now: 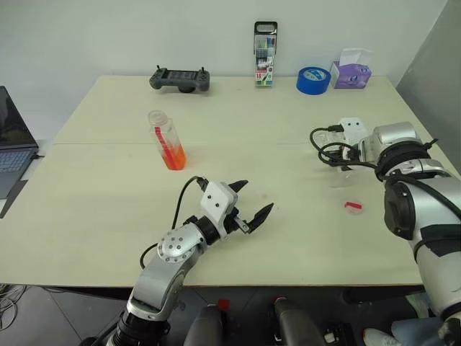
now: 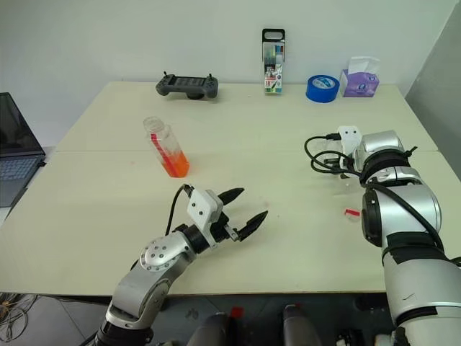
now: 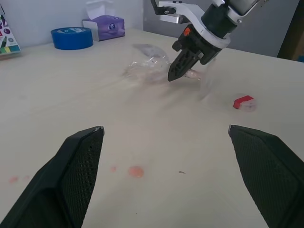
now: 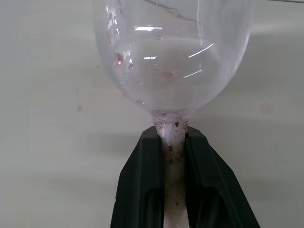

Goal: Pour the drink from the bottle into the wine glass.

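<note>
The bottle point(image 1: 167, 140) stands left of the table's middle with its mouth uncapped and the orange-red drink point(image 1: 174, 156) low in it. The clear wine glass point(image 3: 148, 66) lies low on its side at the right of the table. My right gripper point(image 4: 171, 135) is shut on the stem just below the bowl point(image 4: 173, 57), which holds only a few reddish specks. Near the front edge my left gripper point(image 1: 256, 196) hovers open and empty, well apart from both bottle and glass.
A small red-and-white cap point(image 1: 353, 206) lies near the right arm. Along the back edge stand a game controller point(image 1: 180, 78), a marker case point(image 1: 265, 54), a blue tape roll point(image 1: 313, 79) and a tissue box point(image 1: 351, 71). A laptop point(image 1: 11, 144) sits at far left. Orange drops point(image 3: 136, 171) spot the table.
</note>
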